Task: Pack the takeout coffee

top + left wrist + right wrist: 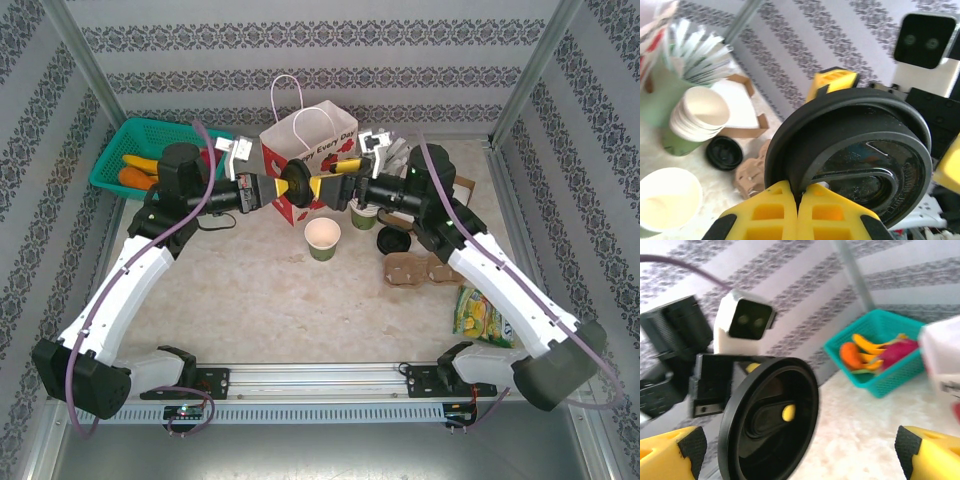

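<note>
The takeout coffee cup [323, 238] is a small dark-green cup with a cream inside, standing upright on the table below both grippers; its open mouth [667, 200] is low on the left in the left wrist view. A black lid [297, 185] hangs in the air in front of the paper bag [310, 150]. My left gripper [799, 194] is shut on the rim of the black lid [855, 150]. My right gripper [800, 452] stands wide open, its fingers on either side of the lid [770, 420] and apart from it.
A nested stack of green cups [365, 213] stands right of the bag, with another black lid [392, 242] and a brown cardboard carrier [415, 268] near it. A teal basket [140, 155] of toy food sits at the back left. A yellow-green snack packet [480, 318] lies at the right.
</note>
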